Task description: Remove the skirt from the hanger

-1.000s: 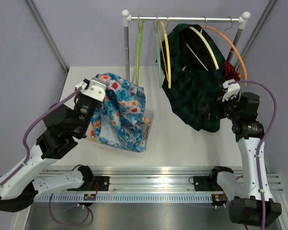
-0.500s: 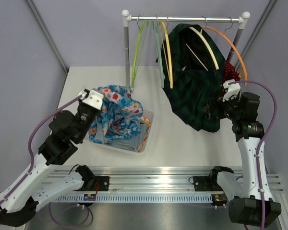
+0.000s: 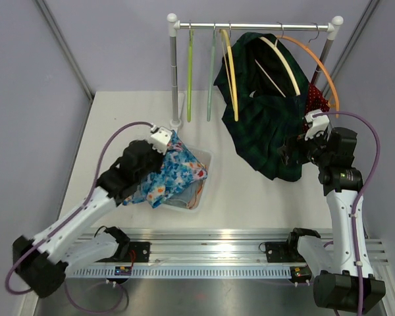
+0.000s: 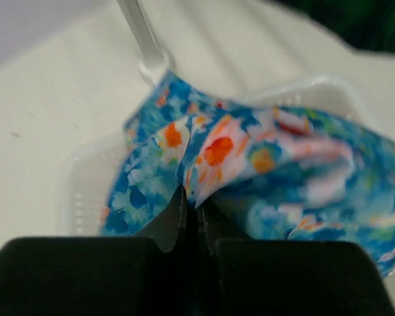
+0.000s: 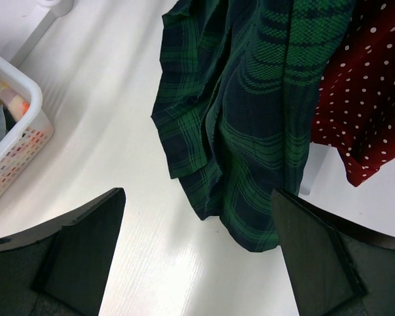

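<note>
The clothes rack (image 3: 250,27) stands at 12 o'clock with a green plaid garment (image 3: 266,125) hanging from it. At 3 o'clock the right gripper (image 5: 197,197) is spread wide and empty. At 9 o'clock the floral skirt (image 3: 174,174) — off the rack — is bunched over the white basket (image 4: 76,191), pinched by the closed left gripper (image 4: 191,214).

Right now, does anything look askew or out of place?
The plaid skirt hangs bunched and lopsided across tilted hangers on the rack. The floral skirt, pinched in the shut left gripper, is heaped over the basket, not settled inside.
</note>
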Robot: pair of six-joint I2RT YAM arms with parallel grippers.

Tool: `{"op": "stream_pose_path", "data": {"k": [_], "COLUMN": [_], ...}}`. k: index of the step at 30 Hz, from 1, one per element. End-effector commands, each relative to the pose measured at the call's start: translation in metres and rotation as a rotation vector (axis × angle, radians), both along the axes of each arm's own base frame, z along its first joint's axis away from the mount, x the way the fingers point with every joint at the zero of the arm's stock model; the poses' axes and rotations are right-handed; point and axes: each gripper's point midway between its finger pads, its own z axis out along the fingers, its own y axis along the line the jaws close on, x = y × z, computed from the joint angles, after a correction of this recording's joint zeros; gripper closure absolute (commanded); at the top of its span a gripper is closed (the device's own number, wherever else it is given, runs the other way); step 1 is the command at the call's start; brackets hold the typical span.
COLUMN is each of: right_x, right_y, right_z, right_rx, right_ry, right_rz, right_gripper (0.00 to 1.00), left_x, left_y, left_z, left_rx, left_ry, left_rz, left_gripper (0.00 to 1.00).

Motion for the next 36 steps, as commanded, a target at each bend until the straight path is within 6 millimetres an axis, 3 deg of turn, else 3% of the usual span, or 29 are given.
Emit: {"op": "stream_pose_path", "data": {"k": [1,3,8,10,12,13,14,15,16,17,18,19,20,22,24,25,26,27,28,29,30,31,32,33,34,35,36], "right_x": [-0.003,-0.004,-0.006,-0.008,-0.011,-0.014,-0.015,-0.016,-0.020,-0.022,-0.022,-0.026,-0.028,-0.030,-0.031,-0.023,-0.022,-0.017,0.003,0.008,0.033,0.041,0.050,0.075,0.079,0.086,0.107], "right_y": [0.005,0.006,0.010,0.013,0.018,0.019,0.020,0.022,0.023,0.024,0.026,0.029,0.031,0.038,0.048,0.049,0.052,0.052,0.048,0.046,0.037,0.034,0.032,0.029,0.030,0.030,0.028], "right_z": [0.017,0.017,0.025,0.028,0.035,0.035,0.047,0.051,0.052,0.071,0.076,0.080,0.104,0.131,0.151,0.154,0.177,0.186,0.188,0.212,0.207,0.228,0.232,0.216,0.235,0.234,0.213], "right_rx": [-0.005,-0.003,0.003,0.006,0.004,0.006,-0.001,-0.009,-0.007,-0.018,-0.016,-0.006,-0.011,0.031,0.094,0.127,0.133,0.164,0.175,0.165,0.171,0.154,0.143,0.158,0.149,0.155,0.176], "right_ry": [-0.062,-0.064,-0.074,-0.074,-0.077,-0.061,-0.082,-0.083,-0.064,-0.097,-0.095,-0.078,-0.122,-0.129,-0.123,-0.097,-0.142,-0.141,-0.129,-0.182,-0.153,-0.203,-0.210,-0.145,-0.186,-0.173,-0.096], "right_rz": [0.039,0.048,0.072,0.091,0.127,0.135,0.143,0.162,0.172,0.179,0.200,0.212,0.222,0.246,0.276,0.283,0.293,0.281,0.263,0.249,0.209,0.201,0.198,0.202,0.215,0.223,0.221], "right_gripper": [0.00,0.00,0.00,0.00,0.00,0.00,0.00,0.00,0.01,0.00,0.01,0.01,0.00,0.00,0.01,0.01,0.00,0.00,0.00,0.01,0.02,0.03,0.05,0.08,0.16,0.19,0.23], "left_x": [0.005,0.000,-0.027,-0.029,-0.020,-0.015,-0.012,-0.008,-0.005,-0.005,-0.004,-0.007,-0.010,-0.018,-0.025,-0.027,-0.034,-0.035,-0.037,-0.039,-0.042,-0.044,-0.045,-0.048,-0.049,-0.049,-0.050], "left_y": [-0.018,-0.030,-0.030,-0.031,-0.029,-0.029,-0.029,-0.026,-0.026,-0.025,-0.022,-0.020,-0.018,-0.010,-0.004,0.000,0.005,0.008,0.009,0.011,0.013,0.013,0.013,0.015,0.016,0.017,0.019], "left_z": [-0.062,-0.091,-0.155,-0.157,-0.142,-0.133,-0.123,-0.099,-0.085,-0.069,-0.054,-0.025,-0.010,0.025,0.042,0.049,0.056,0.058,0.058,0.052,0.053,0.055,0.042,0.045,0.043,0.040,0.036], "left_rx": [-0.029,-0.016,0.096,0.109,0.103,0.095,0.081,0.054,0.034,0.011,-0.005,-0.048,-0.067,-0.110,-0.134,-0.139,-0.154,-0.159,-0.166,-0.167,-0.172,-0.185,-0.182,-0.198,-0.200,-0.201,-0.197], "left_ry": [0.249,0.385,0.653,0.671,0.608,0.565,0.526,0.441,0.387,0.333,0.281,0.185,0.138,0.014,-0.051,-0.086,-0.119,-0.136,-0.152,-0.152,-0.174,-0.194,-0.180,-0.202,-0.204,-0.203,-0.205], "left_rz": [-0.075,-0.138,-0.206,-0.212,-0.185,-0.174,-0.172,-0.160,-0.158,-0.158,-0.147,-0.157,-0.164,-0.166,-0.162,-0.156,-0.154,-0.142,-0.142,-0.142,-0.146,-0.149,-0.149,-0.149,-0.146,-0.137,-0.133], "left_gripper": [1.00,1.00,0.99,0.93,0.77,0.64,0.59,0.52,0.35,0.26,0.13,0.01,0.01,0.01,0.01,0.01,0.01,0.01,0.01,0.01,0.01,0.01,0.01,0.01,0.01,0.01,0.01]}}
